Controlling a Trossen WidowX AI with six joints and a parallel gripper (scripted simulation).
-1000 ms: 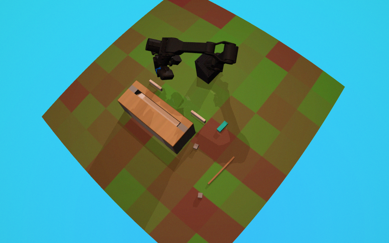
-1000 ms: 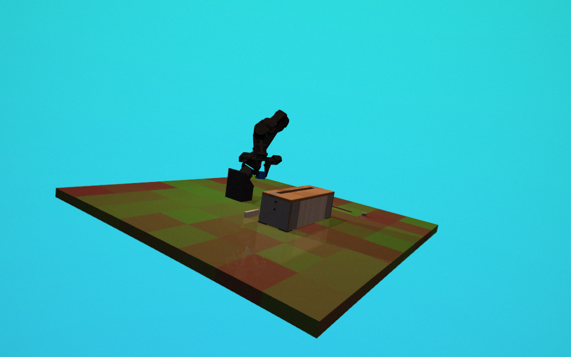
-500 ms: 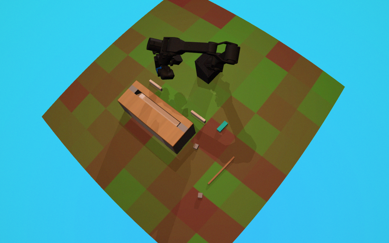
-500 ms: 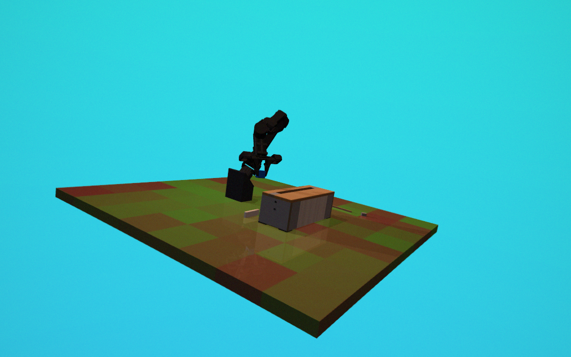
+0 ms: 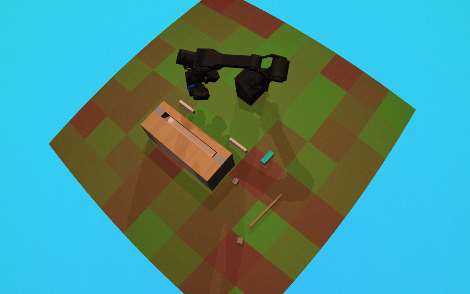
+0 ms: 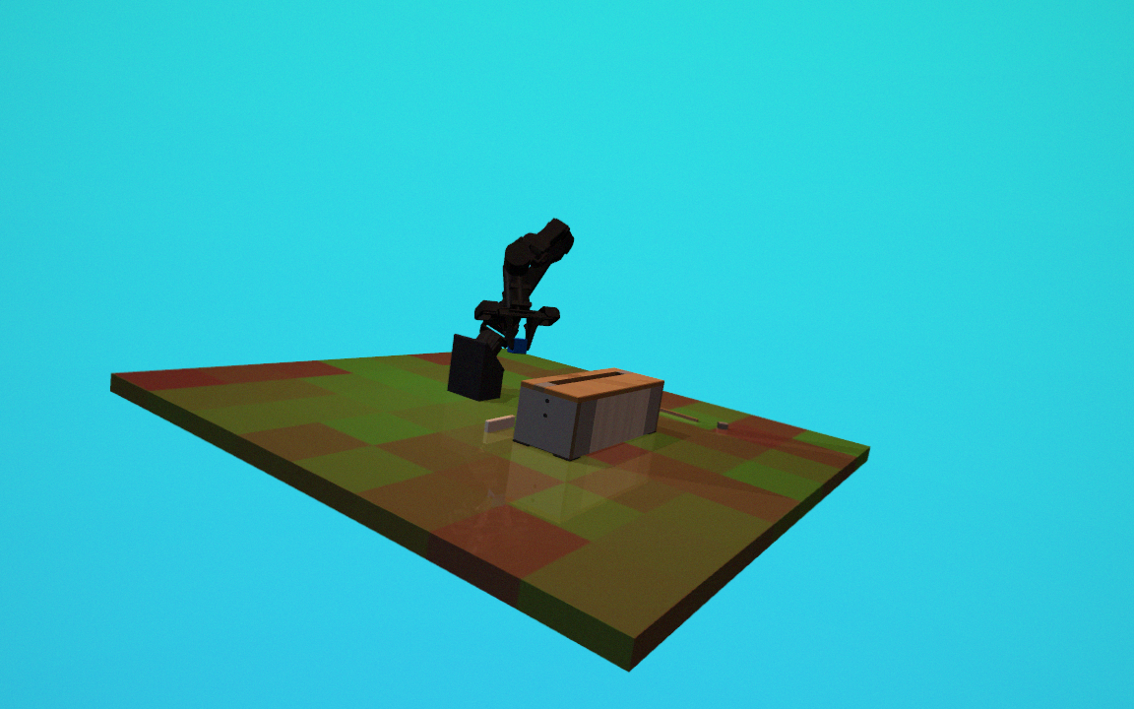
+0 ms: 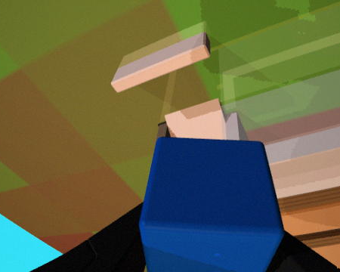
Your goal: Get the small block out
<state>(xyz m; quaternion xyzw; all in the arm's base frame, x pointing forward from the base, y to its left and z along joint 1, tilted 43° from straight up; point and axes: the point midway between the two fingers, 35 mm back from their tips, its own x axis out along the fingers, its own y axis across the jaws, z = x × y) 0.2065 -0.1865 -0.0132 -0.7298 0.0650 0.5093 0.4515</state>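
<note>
The small blue block (image 5: 190, 86) (image 6: 518, 346) (image 7: 211, 185) is outside the box, raised above the table. My gripper (image 5: 192, 88) (image 6: 519, 342) (image 7: 202, 220) is shut on it; the black fingers are at its two sides in the wrist view. The box (image 5: 156, 125) (image 6: 633, 381) (image 7: 329, 215) stands upright, with an orange-brown top and a long slot. The block is on the arm's side of the box, near its left end in the top view, with a gap visible between them. The shelf is not clearly visible.
Pale low strips (image 5: 186, 106) (image 5: 238, 145) stand along the box's arm side; one also shows in the wrist view (image 7: 162, 64). A teal block (image 5: 267, 157), an orange stick (image 5: 266, 210) and two small grey cubes (image 5: 235, 181) (image 5: 240, 240) lie beyond the other end.
</note>
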